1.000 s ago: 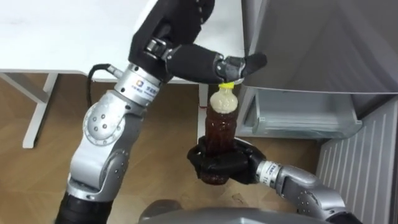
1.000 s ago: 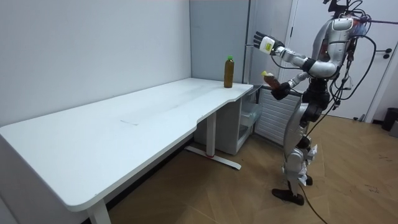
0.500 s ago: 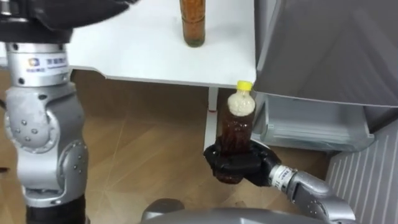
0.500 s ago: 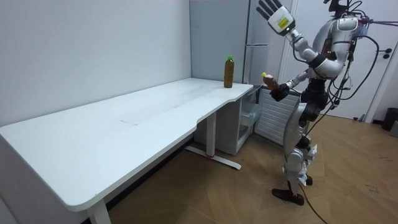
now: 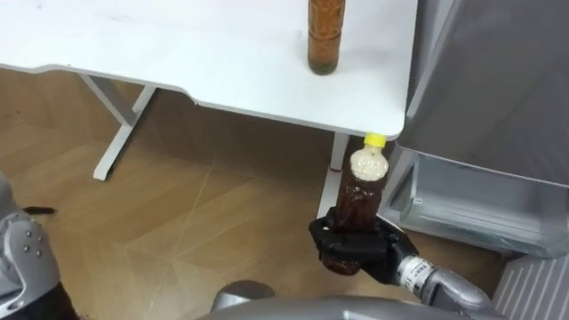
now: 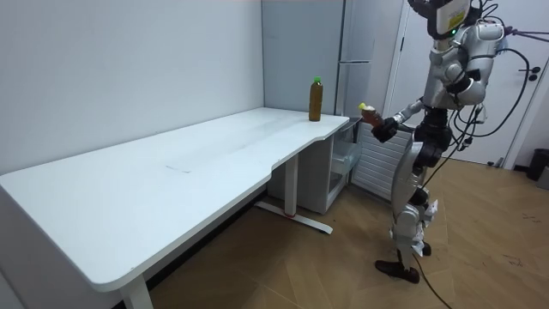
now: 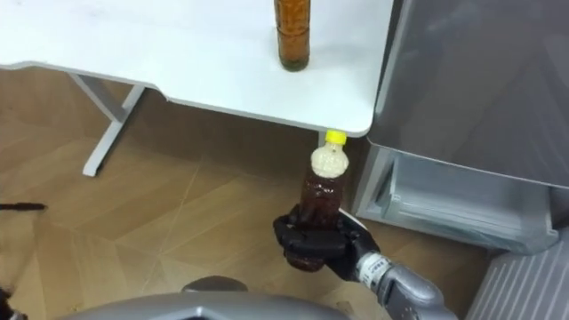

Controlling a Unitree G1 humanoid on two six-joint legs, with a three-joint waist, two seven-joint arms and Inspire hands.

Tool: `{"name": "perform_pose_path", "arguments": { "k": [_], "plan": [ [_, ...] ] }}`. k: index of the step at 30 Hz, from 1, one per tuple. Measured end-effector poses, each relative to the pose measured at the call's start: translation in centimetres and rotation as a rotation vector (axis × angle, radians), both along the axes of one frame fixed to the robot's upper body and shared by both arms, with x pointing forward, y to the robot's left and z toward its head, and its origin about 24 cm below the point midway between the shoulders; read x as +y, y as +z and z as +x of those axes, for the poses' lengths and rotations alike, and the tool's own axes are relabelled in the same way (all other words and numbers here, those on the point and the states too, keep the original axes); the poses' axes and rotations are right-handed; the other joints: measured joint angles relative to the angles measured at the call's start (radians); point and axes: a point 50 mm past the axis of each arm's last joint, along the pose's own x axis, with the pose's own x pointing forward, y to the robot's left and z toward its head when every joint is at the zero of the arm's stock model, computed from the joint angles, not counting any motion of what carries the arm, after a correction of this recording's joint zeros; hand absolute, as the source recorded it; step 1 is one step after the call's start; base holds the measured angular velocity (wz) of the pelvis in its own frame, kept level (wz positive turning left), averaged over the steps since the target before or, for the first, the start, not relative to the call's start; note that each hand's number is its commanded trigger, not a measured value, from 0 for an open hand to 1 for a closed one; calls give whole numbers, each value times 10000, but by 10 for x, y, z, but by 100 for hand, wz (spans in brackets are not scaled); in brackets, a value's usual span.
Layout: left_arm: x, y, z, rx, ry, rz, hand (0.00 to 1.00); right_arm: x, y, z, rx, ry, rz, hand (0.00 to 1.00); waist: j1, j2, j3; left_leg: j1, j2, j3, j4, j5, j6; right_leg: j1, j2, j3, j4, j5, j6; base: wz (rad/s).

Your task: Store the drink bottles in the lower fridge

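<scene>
Two brown drinks: far bottle (image 5: 325, 36), a grooved cylinder, upright on the matte white tabletop (image 5: 178, 53) at twelve o'clock. My right hand (image 5: 372, 260) has black fingers (image 5: 349, 242) curled round the yellow-capped bottle (image 5: 363, 191); boxy pale fridge compartment (image 5: 462, 200) at three o'clock.

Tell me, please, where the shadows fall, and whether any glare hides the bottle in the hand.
Left eye view: the white table is bright and almost featureless, and a soft shadow darkens the floor just under its edge; no glare hides the held bottle in the right hand, and its brown drink and yellow cap are plain. Room view: even light, a dim shadow beneath the table.
</scene>
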Motion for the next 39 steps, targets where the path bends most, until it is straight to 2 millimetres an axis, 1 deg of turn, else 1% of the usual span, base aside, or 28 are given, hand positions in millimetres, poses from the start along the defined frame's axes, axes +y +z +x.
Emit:
{"name": "perform_pose_path", "arguments": {
  "k": [1, 2, 3, 4, 5, 7, 8, 10, 11, 12, 14, 15, 16, 17, 19, 20, 22, 23, 25, 26, 28, 29, 31, 32, 33, 34, 36, 39],
  "plan": [
    [6, -11, 1, 402, 247, -638, 0, 0, 0, 1, -2, -130, -106, 100, 21, -58, 18, 17, -9, -13, -3, 0, 0, 56, -2, -20, -37, 0, 0, 3],
    [9, -18, 0, 624, 380, -940, 0, 0, 0, 1, 13, -192, -143, 100, 11, -93, 14, 34, -15, -13, -8, -2, -1, 88, -2, -21, -79, 1, 1, 0],
    [14, -31, -1, 1117, 746, -1478, 0, 0, 0, 1, 45, -338, -209, 100, -12, -159, 13, 54, -17, -2, -32, -5, -4, 112, -1, -12, -127, 2, 1, 0],
    [19, -43, -1, 1617, 1103, -1973, 0, 0, -1, 2, 83, -479, -306, 100, -15, -176, 36, 60, -15, -3, -72, -5, -5, 103, 4, -14, -131, 1, 1, 0],
    [21, -49, 0, 1872, 1265, -2207, 0, -1, -1, 2, 99, -516, -354, 100, -12, -199, 37, 63, -14, 3, -89, -5, -5, 99, 5, -12, -130, 2, 1, 0],
    [27, -80, 1, 3193, 1763, -3100, 0, -3, -2, 1, 178, -617, -546, 100, -43, -225, 50, 80, -24, 15, -150, -7, -3, 87, -7, -3, -135, 3, 4, 0],
    [26, -88, 1, 3576, 1798, -3284, 0, -4, -2, 1, 259, -651, -565, 100, -78, -231, 53, 80, -25, 13, -151, -8, -3, 88, -8, -5, -138, 3, 4, 0],
    [22, -124, 0, 5236, 1891, -3956, 0, -5, -4, 0, 508, -755, -634, 100, -83, -249, 60, 81, -26, 8, -170, -9, -3, 87, -8, -12, -137, 2, 4, 0],
    [20, -133, -1, 5675, 1883, -4107, 0, -5, -4, 0, 560, -801, -591, 100, -90, -253, 63, 81, -24, 8, -176, -9, -4, 84, -6, -12, -139, 2, 4, 0],
    [17, -150, -3, 6367, 1801, -4570, 0, -6, -4, -1, 647, -913, -451, 100, -180, -249, 73, 74, -23, 0, -172, -12, -8, 79, -6, -22, -148, 2, 4, 0],
    [12, -184, -14, 7479, 1651, -5902, 0, -7, -4, -1, 711, -1134, -211, 100, -316, -267, 80, 80, -29, 24, -221, -12, -8, 67, -17, -22, -156, -5, 14, 0],
    [11, -193, -18, 7797, 1649, -6225, 0, -7, -4, -1, 738, -1206, -182, 100, -359, -273, 83, 86, -29, 31, -247, -11, -8, 64, -18, -7, -161, -6, 15, -5],
    [7, -211, -27, 8362, 1645, -7018, 0, -7, -5, -2, 848, -1363, -114, 100, -462, -290, 84, 93, -30, 48, -269, -11, -7, 67, -19, 0, -179, -6, 15, 0],
    [6, -219, -32, 8572, 1624, -7462, 0, -7, -6, -3, 934, -1462, -85, 100, -537, -310, 80, 102, -33, 58, -278, -11, -7, 67, -24, 10, -180, -6, 16, -9],
    [-3, -249, -54, 9625, 1639, -8846, 0, -10, -12, -7, 1320, -1731, -171, 100, -576, -374, 77, 214, -8, 197, -338, -18, -8, 62, -24, 215, -146, -7, 17, -16],
    [-5, -255, -59, 9870, 1661, -9113, 0, -10, -14, -9, 1434, -1757, -209, 100, -576, -386, 79, 225, -6, 198, -360, -21, -7, 57, -23, 228, -137, -7, 18, -13],
    [-12, -274, -77, 10745, 1587, -9893, 0, -13, -19, -15, 1931, -1839, -347, 100, -569, -407, 86, 325, 3, 273, -497, -21, -7, 49, -24, 277, -117, -6, 18, -9],
    [-14, -279, -82, 10989, 1571, -10025, 0, -13, -21, -16, 2046, -1859, -360, 100, -567, -407, 85, 352, 7, 294, -510, -21, -7, 58, -24, 297, -115, -6, 18, -10],
    [-22, -296, -100, 12141, 1420, -10313, 0, -13, -26, -20, 2381, -1965, -436, 100, -594, -404, 88, 391, 23, 358, -530, -30, -11, 59, -17, 348, -121, -5, 19, -7],
    [-24, -299, -105, 12433, 1345, -10397, 0, -14, -27, -22, 2444, -1982, -461, 100, -619, -400, 90, 394, 25, 369, -530, -37, -12, 57, -17, 356, -122, -5, 19, -5],
    [-31, -314, -129, 13831, 1023, -10644, 0, -16, -31, -27, 2803, -2088, -562, 100, -629, -385, 92, 436, 40, 430, -552, -58, -16, 68, -9, 416, -120, -5, 19, -8],
    [-32, -317, -137, 14262, 971, -10635, 0, -17, -32, -28, 2889, -2094, -585, 100, -635, -385, 93, 439, 45, 457, -563, -59, -18, 71, -8, 430, -118, -5, 19, -7],
    [-38, -325, -156, 15726, 478, -10467, 0, -18, -34, -30, 3124, -2237, -495, 100, -854, -397, 96, 316, 44, 423, -551, -84, -12, 60, -8, 385, -115, -4, 20, 3],
    [-41, -327, -160, 16118, 291, -10368, 0, -18, -35, -32, 3202, -2327, -428, 100, -889, -399, 96, 293, 39, 402, -539, -86, -10, 60, -9, 366, -108, -4, 20, 11],
    [-45, -330, -166, 16845, -152, -10193, 0, -19, -37, -33, 3355, -2370, -402, 100, -970, -454, 115, 218, 35, 375, -490, -90, -4, -8, -11, 344, -93, -4, 20, 5],
    [-49, -333, -170, 17392, -623, -10114, 0, -20, -39, -33, 3526, -2377, -438, 100, -1046, -419, 97, 120, 42, 376, -453, -89, -3, -117, -11, 364, -55, -4, 20, 3],
    [-54, -336, -173, 17943, -1258, -10156, 0, -23, -43, -34, 3833, -2407, -546, 100, -1167, -410, 98, -40, 55, 377, -332, -94, 5, -259, -12, 368, 20, -4, 19, 0],
    [-58, -338, -173, 18251, -2020, -10382, 0, -30, -45, -40, 4271, -2533, -636, 100, -1279, -410, 106, -54, 52, 387, -296, -101, 15, -264, -12, 385, 26, -1, 21, 0]
  ]
}}
